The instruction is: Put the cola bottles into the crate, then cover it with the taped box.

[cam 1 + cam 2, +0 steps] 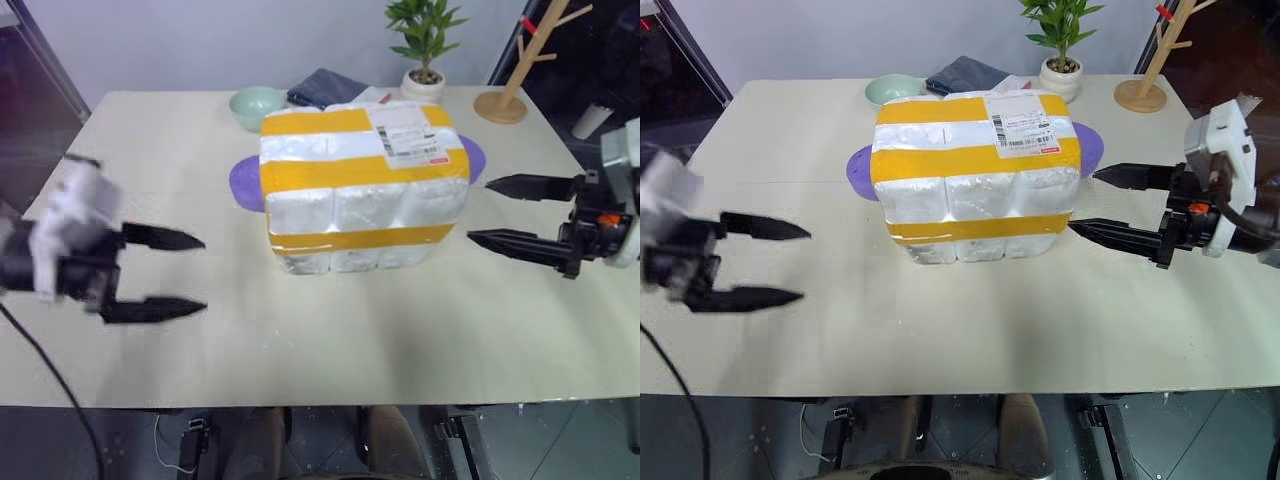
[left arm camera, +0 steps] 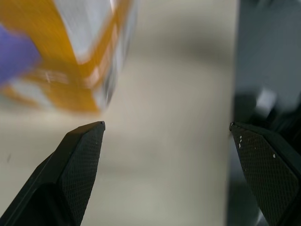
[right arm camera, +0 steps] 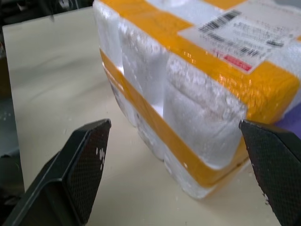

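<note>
Left gripper (image 1: pixel 197 274) level, jaws apart, empty, well left of the taped box (image 1: pixel 360 185). Right gripper (image 1: pixel 488 212) level, jaws apart, just right of it, not touching.

Looks like office or lab demo corner: plain beige table (image 1: pixel 150 150) against pale wall, potted plant (image 1: pixel 424 45), wooden branch-style rack (image 1: pixel 525 60), green bowl (image 1: pixel 256 105), folded dark cloth (image 1: pixel 325 88) at far edge.

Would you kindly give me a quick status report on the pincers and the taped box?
Left pincer open, empty. Right pincer open, empty, beside the taped box. Box sits covering the crate, on purple mat. Nothing in the way.
</note>
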Motion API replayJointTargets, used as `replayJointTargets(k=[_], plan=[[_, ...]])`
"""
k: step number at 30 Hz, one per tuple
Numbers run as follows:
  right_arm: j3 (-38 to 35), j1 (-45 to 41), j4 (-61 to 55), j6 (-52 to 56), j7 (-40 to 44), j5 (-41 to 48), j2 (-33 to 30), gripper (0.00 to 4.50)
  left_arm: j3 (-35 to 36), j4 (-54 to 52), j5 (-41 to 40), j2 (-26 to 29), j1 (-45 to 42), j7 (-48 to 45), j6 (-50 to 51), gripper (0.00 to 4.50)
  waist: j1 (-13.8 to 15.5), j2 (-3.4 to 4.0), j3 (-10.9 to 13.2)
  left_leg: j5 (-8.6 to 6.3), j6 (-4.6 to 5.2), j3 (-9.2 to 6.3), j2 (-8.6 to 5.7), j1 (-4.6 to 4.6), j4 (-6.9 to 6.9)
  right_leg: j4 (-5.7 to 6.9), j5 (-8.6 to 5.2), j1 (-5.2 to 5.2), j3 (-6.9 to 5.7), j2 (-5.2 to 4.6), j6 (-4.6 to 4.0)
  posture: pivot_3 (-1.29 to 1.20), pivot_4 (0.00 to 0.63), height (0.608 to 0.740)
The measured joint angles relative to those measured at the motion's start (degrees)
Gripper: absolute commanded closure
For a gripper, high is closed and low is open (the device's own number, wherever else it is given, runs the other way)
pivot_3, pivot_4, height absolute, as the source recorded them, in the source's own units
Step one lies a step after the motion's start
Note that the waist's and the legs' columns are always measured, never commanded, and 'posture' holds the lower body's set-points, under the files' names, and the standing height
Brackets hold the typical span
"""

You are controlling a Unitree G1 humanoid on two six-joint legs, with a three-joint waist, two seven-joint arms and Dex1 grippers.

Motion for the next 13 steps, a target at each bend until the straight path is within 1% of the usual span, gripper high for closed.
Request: replayJointTargets(k=[1, 3, 5, 9, 13], plan=[[-0.05, 0.64, 0.32, -0.03, 0.83, -0.31, -0.20, 0.00, -0.70, 3.00, -2.10, 0.02, -2.85, 0.58, 1.47, 0.06, -0.04, 0.00, 0.00, 0.00, 0.00, 0.00, 0.00, 0.00, 0.00, 0.00, 0.01, 0.00, 0.00, 0.01, 0.02, 0.00, 0.150, 0.740], [-0.14, 2.30, 1.18, -0.20, 2.52, -1.32, -0.71, 0.00, -2.25, 6.94, -4.09, 0.49, -5.66, 1.01, 2.62, 0.06, -0.16, 0.01, 0.00, 0.00, 0.00, 0.01, 0.00, 0.00, -0.02, 0.01, 0.01, -0.01, 0.00, 0.01, 0.02, 0.00, 0.150, 0.740], [-0.15, 4.08, 1.88, -0.77, 4.00, -2.67, -0.91, 0.00, -4.27, 9.07, -4.54, 0.99, -5.80, 0.88, 2.42, 0.06, -0.27, 0.01, 0.00, 0.00, 0.00, 0.01, 0.00, 0.00, -0.10, 0.00, 0.01, -0.06, 0.01, 0.01, 0.01, 0.00, 0.150, 0.740], [-0.26, 6.56, 2.43, -2.75, 5.90, -5.69, -1.01, 0.00, -8.60, 13.32, -1.82, 1.21, -5.98, 1.84, -2.34, 0.06, -0.30, 0.02, 0.00, 0.00, 0.00, 0.01, 0.01, 0.01, -0.21, 0.01, 0.01, -0.13, 0.02, 0.02, 0.00, 0.00, 0.150, 0.740], [-1.64, 7.29, 2.72, -3.31, 6.40, -6.28, -0.92, 0.00, -10.32, 16.91, 1.17, 1.21, -6.30, 4.31, -6.57, 0.06, -0.19, 0.02, 0.00, 0.00, 0.00, 0.02, 0.01, -0.02, -0.20, -0.03, 0.01, -0.13, 0.03, 0.01, 0.00, 0.00, 0.150, 0.740]])
